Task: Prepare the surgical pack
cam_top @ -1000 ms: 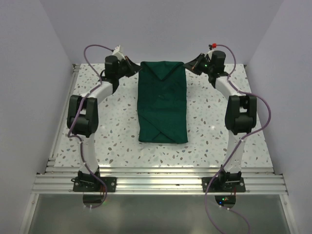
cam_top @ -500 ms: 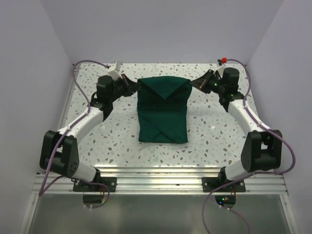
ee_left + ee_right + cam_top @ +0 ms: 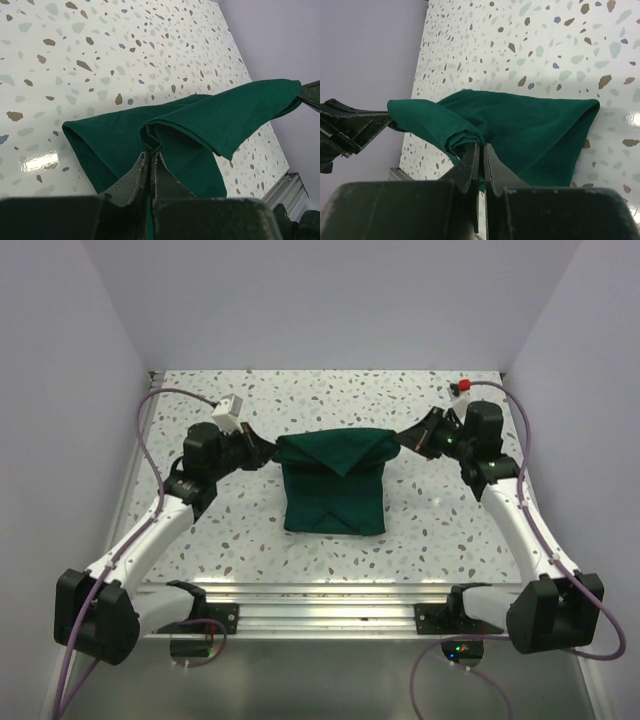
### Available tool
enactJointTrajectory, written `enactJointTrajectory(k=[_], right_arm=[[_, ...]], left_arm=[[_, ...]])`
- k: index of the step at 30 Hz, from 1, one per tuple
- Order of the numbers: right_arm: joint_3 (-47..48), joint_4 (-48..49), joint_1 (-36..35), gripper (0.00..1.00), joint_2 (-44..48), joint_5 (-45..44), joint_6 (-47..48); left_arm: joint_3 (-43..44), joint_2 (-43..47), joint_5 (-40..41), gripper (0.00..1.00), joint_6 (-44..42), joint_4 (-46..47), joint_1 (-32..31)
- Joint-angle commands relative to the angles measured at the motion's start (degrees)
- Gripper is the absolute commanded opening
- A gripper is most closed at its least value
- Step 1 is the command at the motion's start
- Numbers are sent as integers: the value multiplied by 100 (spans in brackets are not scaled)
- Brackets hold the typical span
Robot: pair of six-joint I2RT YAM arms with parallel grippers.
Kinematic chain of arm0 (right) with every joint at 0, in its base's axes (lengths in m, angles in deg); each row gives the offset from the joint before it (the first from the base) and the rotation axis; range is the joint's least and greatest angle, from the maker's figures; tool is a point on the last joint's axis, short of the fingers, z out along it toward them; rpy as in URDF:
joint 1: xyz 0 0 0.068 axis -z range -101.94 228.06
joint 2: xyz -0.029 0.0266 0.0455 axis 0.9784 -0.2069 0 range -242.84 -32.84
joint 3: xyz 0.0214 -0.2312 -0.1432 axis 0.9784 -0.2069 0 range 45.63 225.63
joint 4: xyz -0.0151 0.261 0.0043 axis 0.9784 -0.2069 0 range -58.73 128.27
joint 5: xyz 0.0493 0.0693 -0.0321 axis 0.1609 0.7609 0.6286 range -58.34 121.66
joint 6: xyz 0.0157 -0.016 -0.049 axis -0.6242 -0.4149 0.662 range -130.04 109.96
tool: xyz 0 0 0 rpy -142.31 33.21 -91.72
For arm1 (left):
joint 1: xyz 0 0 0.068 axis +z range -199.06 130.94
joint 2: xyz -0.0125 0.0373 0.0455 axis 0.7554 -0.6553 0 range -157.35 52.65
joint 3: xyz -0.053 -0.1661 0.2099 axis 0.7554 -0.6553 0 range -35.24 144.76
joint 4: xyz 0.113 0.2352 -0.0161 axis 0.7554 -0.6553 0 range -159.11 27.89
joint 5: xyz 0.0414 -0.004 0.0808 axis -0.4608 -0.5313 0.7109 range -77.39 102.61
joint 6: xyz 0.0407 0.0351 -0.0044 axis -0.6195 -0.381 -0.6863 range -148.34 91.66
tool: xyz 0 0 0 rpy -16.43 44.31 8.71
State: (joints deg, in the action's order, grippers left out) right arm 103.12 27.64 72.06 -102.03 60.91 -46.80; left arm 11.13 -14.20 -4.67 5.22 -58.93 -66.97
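Observation:
The surgical pack (image 3: 333,490) is a dark green fabric bundle in the middle of the speckled table. Its far flap is lifted off the table and folded toward the near side. My left gripper (image 3: 268,453) is shut on the flap's left corner; the left wrist view shows the pinched fold of the pack (image 3: 200,120) at the gripper (image 3: 150,156). My right gripper (image 3: 403,443) is shut on the flap's right corner; the right wrist view shows the rolled edge of the pack (image 3: 520,125) between that gripper's tips (image 3: 481,147). No steel tray shows.
The speckled table (image 3: 240,520) is walled by pale lilac panels at left, right and back. An aluminium rail (image 3: 330,605) with both arm bases runs along the near edge. Purple cables loop from each arm.
Both grippers have carried the pack's far flap toward the near side, lifting it and folding it over the bundle. The arms have drawn back and the bundle looks shorter.

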Motion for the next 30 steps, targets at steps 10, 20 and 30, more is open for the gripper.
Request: enactJointTrajectory(k=[10, 20, 30], right_arm=[[-1300, -1055, -173, 0, 775, -25, 344], [-1742, -1467, -200, 0, 284, -253, 862], [-2014, -1046, -200, 14, -253, -350, 889]], left_arm=[[-927, 735, -399, 0, -140, -1188, -98], [-1921, 893, -417, 0, 379, -1170, -371], [-2316, 558, -487, 24, 432, -811, -424]])
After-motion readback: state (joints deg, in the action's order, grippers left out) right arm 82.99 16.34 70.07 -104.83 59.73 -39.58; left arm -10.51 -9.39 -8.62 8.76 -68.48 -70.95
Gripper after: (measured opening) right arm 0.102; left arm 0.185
